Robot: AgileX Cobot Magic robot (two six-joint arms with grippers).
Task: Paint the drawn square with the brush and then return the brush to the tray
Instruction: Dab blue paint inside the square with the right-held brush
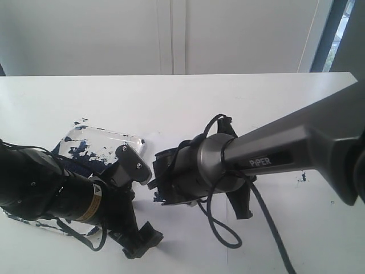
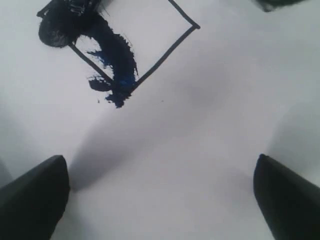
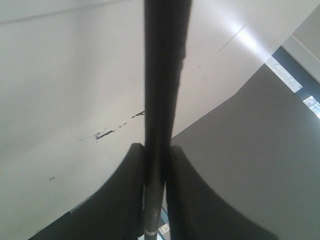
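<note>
Right pincer clamped on the brush over the paper, left pincer wide open and empty; square only smeared along 1 edge, so most of the painting plus the tray return is left.

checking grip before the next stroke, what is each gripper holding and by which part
The right gripper clamps the brush by its shaft; left gripper holds nothing.

The tray sat on the table, left gripper before it, right gripper with the brush just to its right.
</note>
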